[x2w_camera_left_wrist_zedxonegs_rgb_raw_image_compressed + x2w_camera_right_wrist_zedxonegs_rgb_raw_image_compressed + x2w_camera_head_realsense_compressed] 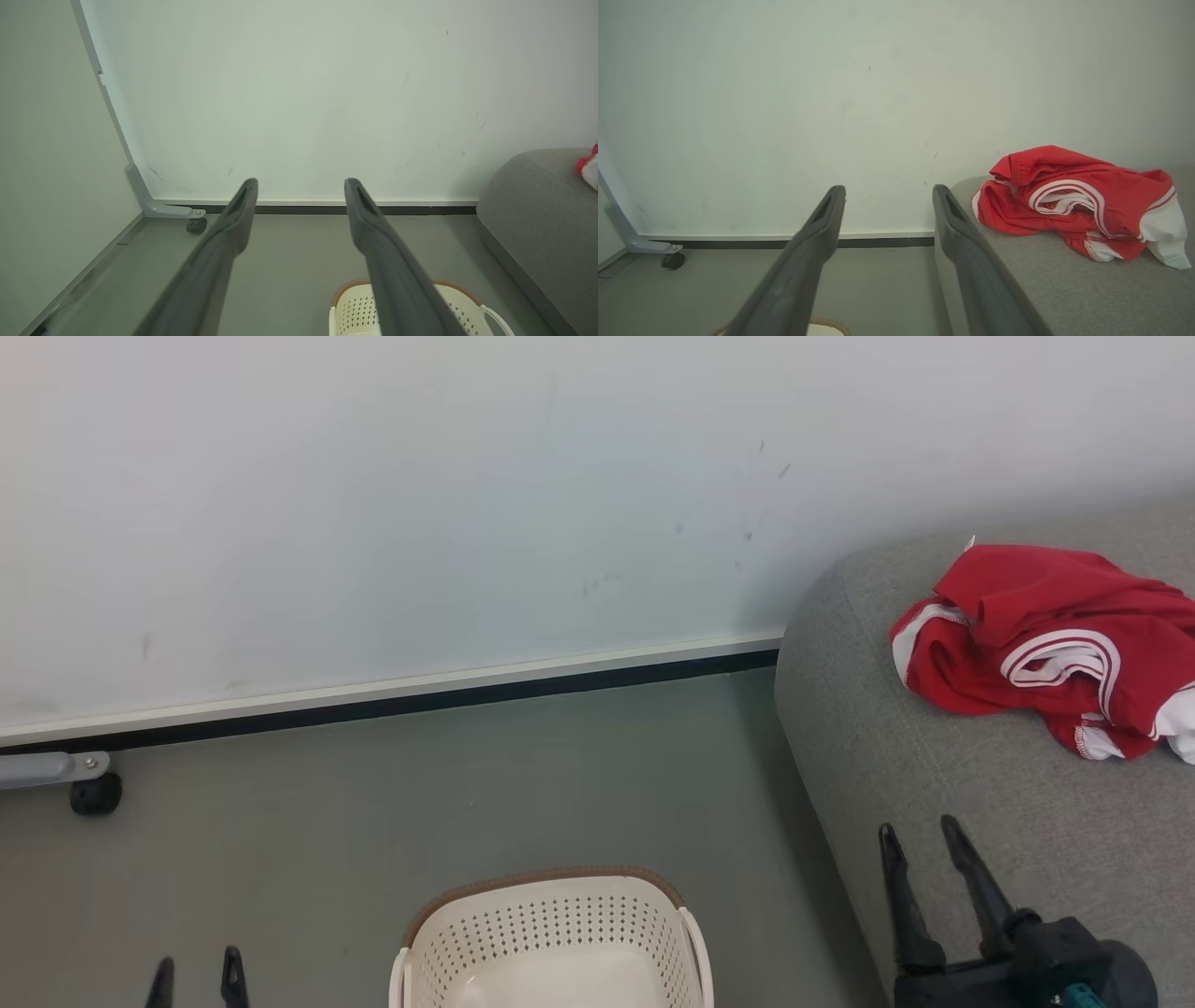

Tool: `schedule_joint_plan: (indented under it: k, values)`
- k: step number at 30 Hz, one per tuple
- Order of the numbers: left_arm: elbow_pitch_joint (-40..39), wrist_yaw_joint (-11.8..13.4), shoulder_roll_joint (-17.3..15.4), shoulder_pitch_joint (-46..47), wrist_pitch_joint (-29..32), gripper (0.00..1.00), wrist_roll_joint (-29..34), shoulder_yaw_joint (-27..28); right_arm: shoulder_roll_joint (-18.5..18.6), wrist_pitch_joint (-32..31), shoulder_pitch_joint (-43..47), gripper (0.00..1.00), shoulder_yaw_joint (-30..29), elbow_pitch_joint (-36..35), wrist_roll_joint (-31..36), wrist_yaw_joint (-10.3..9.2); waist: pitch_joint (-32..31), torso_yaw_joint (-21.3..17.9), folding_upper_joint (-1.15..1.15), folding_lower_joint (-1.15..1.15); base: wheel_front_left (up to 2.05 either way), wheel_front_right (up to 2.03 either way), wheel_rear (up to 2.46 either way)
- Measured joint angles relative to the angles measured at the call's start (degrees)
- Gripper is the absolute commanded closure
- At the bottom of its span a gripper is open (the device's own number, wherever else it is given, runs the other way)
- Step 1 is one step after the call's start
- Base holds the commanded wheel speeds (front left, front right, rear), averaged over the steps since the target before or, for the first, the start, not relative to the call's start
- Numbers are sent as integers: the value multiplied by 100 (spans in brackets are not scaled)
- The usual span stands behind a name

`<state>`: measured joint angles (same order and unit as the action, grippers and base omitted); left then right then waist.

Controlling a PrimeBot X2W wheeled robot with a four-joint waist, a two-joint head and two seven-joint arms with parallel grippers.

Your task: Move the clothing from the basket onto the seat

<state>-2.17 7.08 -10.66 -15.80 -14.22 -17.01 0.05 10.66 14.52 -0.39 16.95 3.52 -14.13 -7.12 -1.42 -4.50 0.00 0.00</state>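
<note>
Open floor (373, 821) ahead of basket (551, 919) up to wall (373, 523); seat (934, 784) flanks right; caster (96, 793) far left

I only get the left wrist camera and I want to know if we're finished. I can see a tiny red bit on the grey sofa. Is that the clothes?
Observer: Yes. The clothing lies in a crumpled red pile with white bands on the seat, near its rounded end.
Operator: Is anything in the basket?
Observer: In the head view, the part of the basket floor that shows is bare. Its near part is cut off by the picture's edge.
Operator: Where's the other gripper?
Observer: The right gripper shows against the seat's near side, jaws open, well apart from the pile and holding nothing.
</note>
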Motion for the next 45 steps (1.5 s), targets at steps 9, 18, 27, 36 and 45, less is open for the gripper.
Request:
schedule_joint_plan:
  k: [9, 18, 27, 36, 45]
  values:
    - [339, -57, 166, 7, 83, 100, -145, -67, -108, -88, 207, 100, -32, 320, -147, 43, 7, 11, 0, 0, 0, 0, 0]
    - [485, -163, 207, 92, 282, 100, -876, -15, -174, -292, 187, 100, -265, 432, -891, 167, 23, 61, 0, 0, 0, 0, 0]
    - [600, -296, 286, 304, 489, 100, -1583, 67, -241, -499, 88, 100, -509, 511, -1637, 299, 37, 103, 0, 0, 0, 0, 0]
    - [764, -412, 349, 497, 677, 100, -2288, 114, -311, -704, 70, 100, -742, 624, -2370, 414, 50, 144, 0, 0, 0, 0, 0]
    - [917, -560, 386, 662, 867, 100, -2986, 163, -382, -899, -33, 100, -972, 710, -3089, 560, 64, 185, 0, 0, 0, 0, 0]
